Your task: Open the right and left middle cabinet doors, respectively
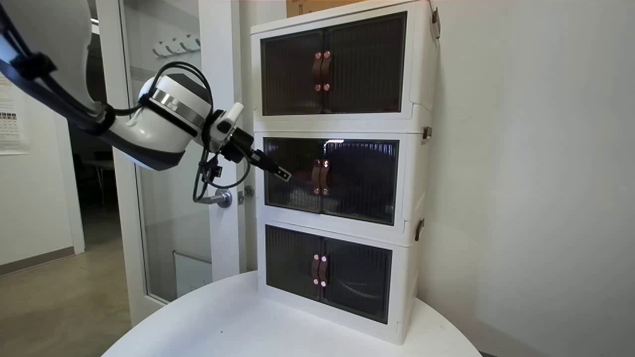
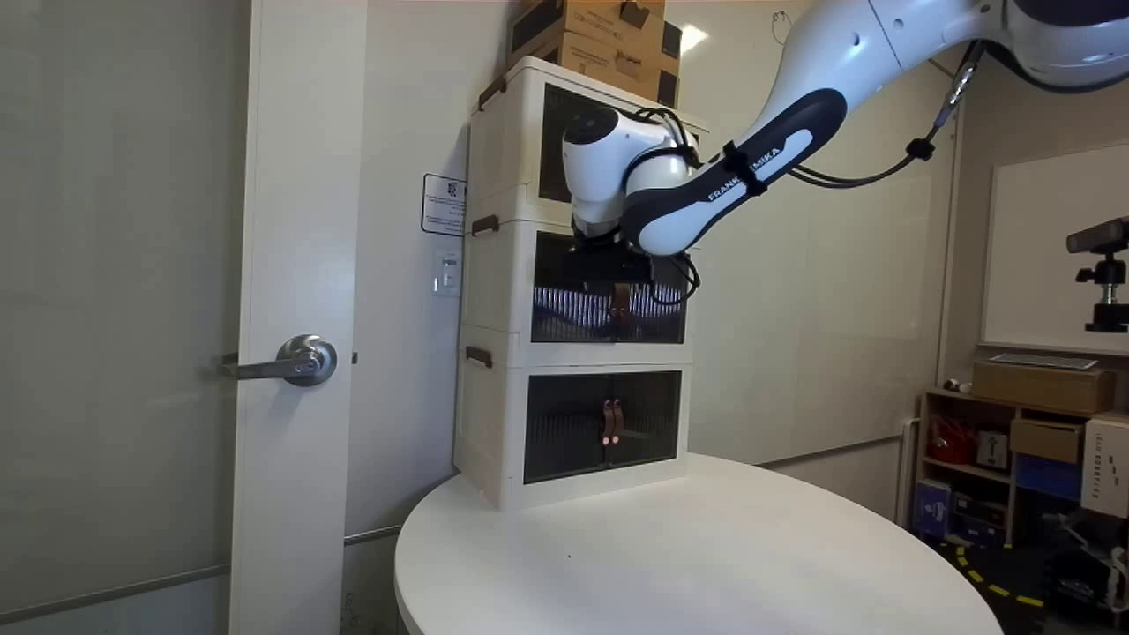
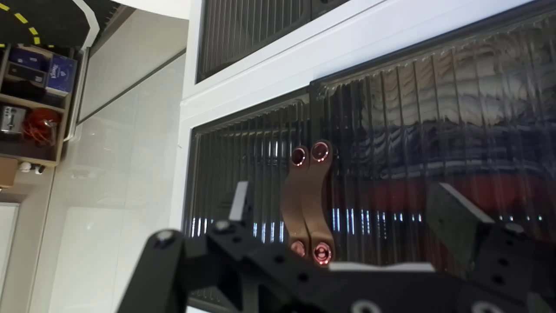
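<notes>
The right door [image 1: 362, 183] and left door [image 1: 297, 188] fill the middle tier of the white 3-tier cabinet [image 1: 337, 124]. Both look closed, though in the wrist view the left door's lower edge sits a step off the right's at the seam; I cannot tell whether it is ajar. The right strap [image 3: 292, 200] and left strap [image 3: 313, 200] run side by side at the centre, presumably because the doors hinge at their outer edges and pull best from the seam.

The claw [image 3: 341, 195] is spread wide, 1 finger in front of each door, both straps within its span and neither gripped. Held so, it seems meant to come at the straps from the sides. Closing there would likely catch both, so taking the right door alone probably calls for a shift toward that side.

The cabinet stands on the table [image 1: 233, 322], doors facing the arm [image 2: 750, 176]. Brown handles on the sides of the tiers are likely for carrying, not for opening the doors. Boxes [image 2: 609, 57] sit on top, above the doors' swing. The likelier obstacle is the arm: in an exterior view it covers part of the upper 2 tiers, and an opening door would come toward it.
</notes>
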Controlling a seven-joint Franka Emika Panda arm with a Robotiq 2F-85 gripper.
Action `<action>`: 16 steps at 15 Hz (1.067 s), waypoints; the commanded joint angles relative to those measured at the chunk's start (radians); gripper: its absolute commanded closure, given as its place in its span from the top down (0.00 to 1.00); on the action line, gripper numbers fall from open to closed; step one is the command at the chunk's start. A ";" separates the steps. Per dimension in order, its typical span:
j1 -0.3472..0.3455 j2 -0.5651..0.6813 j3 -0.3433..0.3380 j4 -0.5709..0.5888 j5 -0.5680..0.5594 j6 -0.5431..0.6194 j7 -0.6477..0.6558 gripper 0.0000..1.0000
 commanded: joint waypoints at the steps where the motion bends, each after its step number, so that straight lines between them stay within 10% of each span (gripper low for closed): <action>1: -0.078 -0.035 0.041 -0.049 0.001 0.162 -0.013 1.00; 9: -0.364 -0.081 0.122 -0.177 0.218 0.704 -0.230 1.00; 16: -0.821 -0.081 0.647 -0.277 0.605 0.661 -0.783 1.00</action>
